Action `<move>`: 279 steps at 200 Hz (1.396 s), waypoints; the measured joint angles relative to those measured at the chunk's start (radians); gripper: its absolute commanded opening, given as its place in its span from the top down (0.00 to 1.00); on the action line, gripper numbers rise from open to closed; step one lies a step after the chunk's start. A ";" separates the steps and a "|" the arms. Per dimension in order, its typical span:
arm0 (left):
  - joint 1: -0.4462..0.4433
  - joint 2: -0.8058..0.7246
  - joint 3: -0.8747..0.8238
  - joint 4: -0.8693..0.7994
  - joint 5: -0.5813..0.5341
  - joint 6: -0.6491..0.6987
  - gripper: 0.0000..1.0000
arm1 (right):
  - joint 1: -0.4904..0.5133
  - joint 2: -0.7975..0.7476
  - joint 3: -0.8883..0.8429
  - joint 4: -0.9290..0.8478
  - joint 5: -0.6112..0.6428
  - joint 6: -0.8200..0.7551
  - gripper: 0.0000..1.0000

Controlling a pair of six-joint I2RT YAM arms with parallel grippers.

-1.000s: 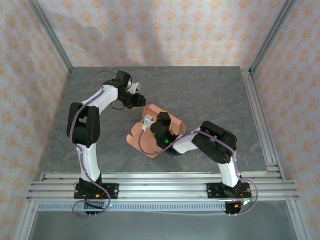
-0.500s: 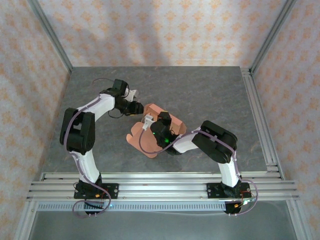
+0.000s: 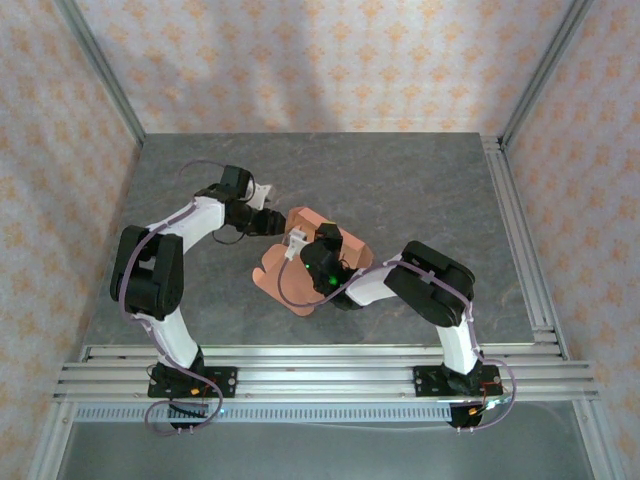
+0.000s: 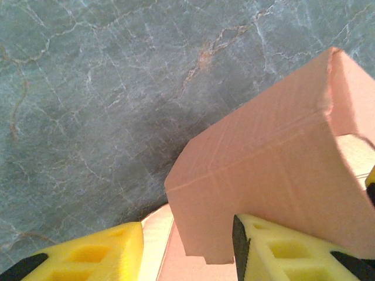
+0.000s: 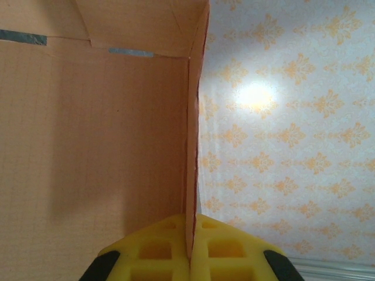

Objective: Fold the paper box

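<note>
in the top view the paper box (image 3: 307,220) sits near the middle of the grey marble table (image 3: 420,180). it is half formed: some salmon-orange panels stand up, and other flaps lie flat on the table toward 7 o'clock. the right arm (image 3: 430,280) reaches to the box from 4 o'clock, and its wrist is over the middle of the card. the left arm (image 3: 195,215) comes from 9 o'clock, and the left gripper (image 3: 272,222) is at the 10 o'clock corner of the box, touching it or just beside it.

in the left wrist view the fingers of the left gripper (image 4: 187,252) are apart. a folded, raised panel of the paper box (image 4: 275,170) fills the side toward 3 o'clock, with a crease line across it. its lower edge with a small notch hangs between the two yellow fingers (image 4: 99,252), close to the finger at 5 o'clock. i cannot tell if the card touches that finger. another pale piece of card lies flat under the gap.

in the right wrist view the right gripper (image 5: 190,249) has its yellow fingers (image 5: 155,252) pressed together on the thin edge of an upright wall of the paper box (image 5: 94,146). the inner face of this wall is toward 9 o'clock, with two slots near 11 o'clock. toward 3 o'clock is the patterned wall (image 5: 293,134) of the enclosure.
</note>
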 measured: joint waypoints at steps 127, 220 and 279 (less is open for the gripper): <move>-0.001 0.043 0.025 0.014 0.033 0.000 0.54 | 0.000 -0.045 0.035 -0.150 -0.047 0.089 1.00; -0.003 0.069 0.031 0.014 0.034 0.000 0.54 | 0.000 -0.129 0.065 -0.378 -0.131 0.279 1.00; -0.010 0.073 0.031 0.013 0.037 0.006 0.55 | -0.008 -0.167 0.089 -0.517 -0.188 0.393 1.00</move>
